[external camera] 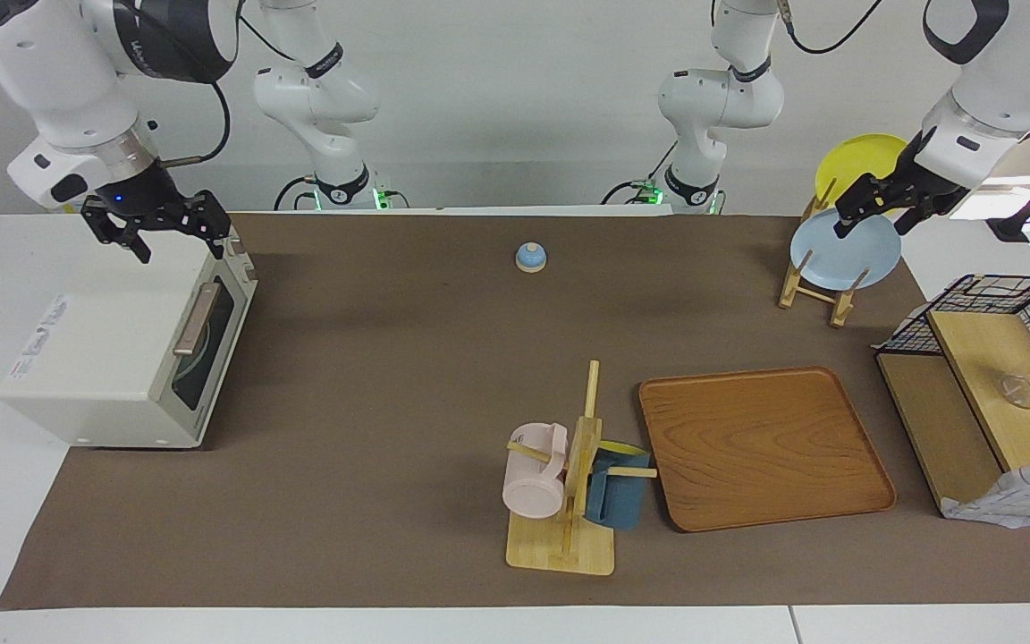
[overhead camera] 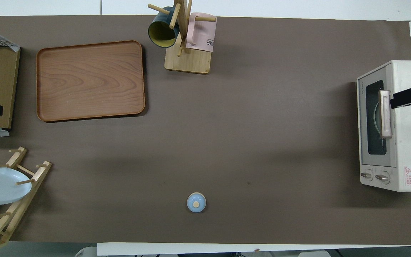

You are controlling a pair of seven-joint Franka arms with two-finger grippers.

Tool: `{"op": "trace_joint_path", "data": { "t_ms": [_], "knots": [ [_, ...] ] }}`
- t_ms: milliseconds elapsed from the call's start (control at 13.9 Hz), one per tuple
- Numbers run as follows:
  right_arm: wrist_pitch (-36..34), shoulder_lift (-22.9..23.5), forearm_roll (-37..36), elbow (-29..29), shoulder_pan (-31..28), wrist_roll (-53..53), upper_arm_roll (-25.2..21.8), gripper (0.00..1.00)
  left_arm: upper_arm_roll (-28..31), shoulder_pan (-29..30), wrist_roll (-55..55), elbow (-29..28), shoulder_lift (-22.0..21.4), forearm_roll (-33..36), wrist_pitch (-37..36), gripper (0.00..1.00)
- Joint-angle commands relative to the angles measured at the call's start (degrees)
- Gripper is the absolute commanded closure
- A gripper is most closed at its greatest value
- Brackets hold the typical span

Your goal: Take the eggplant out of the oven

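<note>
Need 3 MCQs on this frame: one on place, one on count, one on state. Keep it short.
1. Where does the small blue dome-shaped bell sit?
A. On the wooden tray
B. On the brown table mat, nearer to the robots than the wooden tray
C. On top of the oven

2. How many mugs hang on the wooden mug tree?
A. One
B. Two
C. Four

3. What is the state of the cream-white toaster oven door?
A. Shut
B. Dropped fully open
C. Removed

Answers:
1. B: the bell stands alone on the mat, higher in the facing view than the brown wooden tray.
2. B: a pink mug and a dark blue mug hang there.
3. A: the dark glass door with its tan handle lies flush with the oven front; the right gripper is over the oven's top, and the eggplant does not show.
</note>
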Motion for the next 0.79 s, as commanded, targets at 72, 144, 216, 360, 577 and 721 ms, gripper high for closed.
{"op": "trace_joint_path", "data": {
  "t_ms": [72,144,216,360,577,721],
  "knots": [
    [-1.20,-0.93,-0.15,-0.56,-0.64,0.75,0.24,0.00,-0.20,0.40,0.94,0.81,0.27,-0.46,-1.21,0.00],
    [-1.20,-1.37,-0.24,-1.18,-0.72,0.75,0.24,0.00,-0.20,0.40,0.94,0.81,0.27,-0.46,-1.21,0.00],
    [-1.20,-1.38,-0.24,-1.27,-0.72,0.75,0.24,0.00,-0.20,0.40,0.94,0.81,0.27,-0.46,-1.21,0.00],
    [-0.24,-2.08,-0.24,-3.19,-0.73,-0.04,0.15,0.00,-0.20,0.40,0.94,0.81,0.27,-0.46,-1.21,0.00],
    [11.59,-4.98,-0.15,-14.24,-0.37,0.13,0.15,0.68,-0.20,0.40,0.94,0.81,0.27,-0.46,-1.21,0.00],
    [15.41,-2.71,-0.59,-16.74,-0.99,-0.39,-0.02,0.99,-0.28,0.40,0.94,0.72,0.27,-0.46,-1.21,0.00]
  ]
}}
